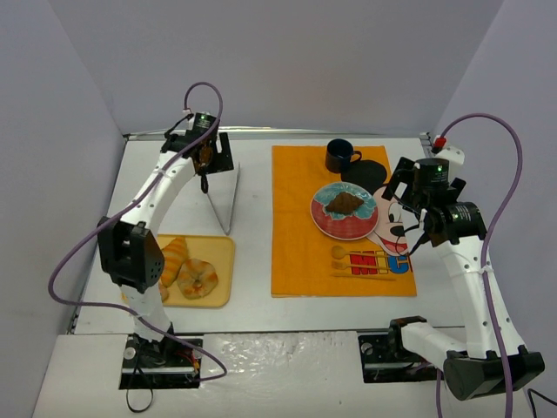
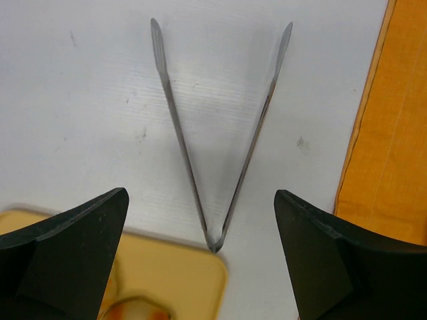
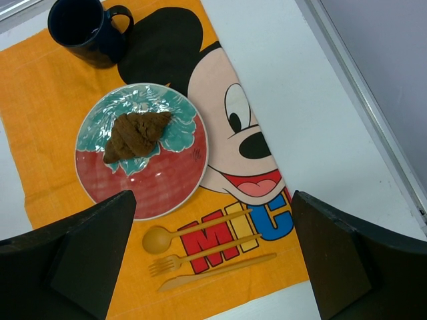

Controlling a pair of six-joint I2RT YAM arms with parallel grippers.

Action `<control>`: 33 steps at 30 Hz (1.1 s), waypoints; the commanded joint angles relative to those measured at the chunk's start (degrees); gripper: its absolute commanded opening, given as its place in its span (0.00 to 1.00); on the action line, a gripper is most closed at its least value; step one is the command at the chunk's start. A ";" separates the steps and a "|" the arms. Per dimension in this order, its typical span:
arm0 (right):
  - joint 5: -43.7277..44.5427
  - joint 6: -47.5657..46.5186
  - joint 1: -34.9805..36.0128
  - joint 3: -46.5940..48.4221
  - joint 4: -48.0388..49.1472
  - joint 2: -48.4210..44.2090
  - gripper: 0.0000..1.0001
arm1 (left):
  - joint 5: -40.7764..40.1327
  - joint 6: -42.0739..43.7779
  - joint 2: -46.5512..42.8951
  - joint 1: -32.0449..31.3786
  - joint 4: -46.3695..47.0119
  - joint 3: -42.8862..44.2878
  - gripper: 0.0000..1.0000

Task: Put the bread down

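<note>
The bread (image 3: pixel 137 133) is a dark brown croissant lying on the red and teal plate (image 3: pixel 160 190); it also shows in the top view (image 1: pixel 345 202) on the plate (image 1: pixel 335 225). My right gripper (image 3: pixel 213 267) is open and empty, held above the placemat to the right of the plate (image 1: pixel 409 207). My left gripper (image 2: pixel 200 267) is open and empty, raised at the back left (image 1: pixel 205 164) above metal tongs (image 2: pixel 220 147). The tongs lie spread in a V on the table (image 1: pixel 228 205).
A yellow tray (image 1: pixel 222 252) at the front left holds a croissant (image 1: pixel 172 257) and a donut (image 1: pixel 197 279). An orange placemat (image 1: pixel 296 252) carries the plate, a dark mug (image 1: pixel 339 155), and a spoon (image 3: pixel 193 233), fork and knife.
</note>
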 commanded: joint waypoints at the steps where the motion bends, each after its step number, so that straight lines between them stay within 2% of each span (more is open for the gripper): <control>1: -2.01 -1.37 0.66 2.00 2.64 0.38 1.00 | -4.48 -0.76 -12.32 -1.27 -4.57 -4.63 0.89; 5: -3.53 -2.22 1.92 2.49 3.77 0.46 1.00 | -5.15 0.08 -22.55 -1.78 -4.84 -13.32 0.89; 10: -5.48 -2.45 2.40 3.19 5.15 0.55 1.00 | -4.53 2.18 -28.53 -1.80 -5.79 -17.23 0.90; 16: -8.09 -2.22 2.53 4.01 5.85 1.21 1.00 | -4.21 2.50 -29.22 -1.87 -6.01 -18.05 0.89; 33: -8.53 -2.20 2.53 5.20 6.03 1.45 1.00 | -3.48 2.39 -28.97 -1.88 -5.47 -18.44 0.89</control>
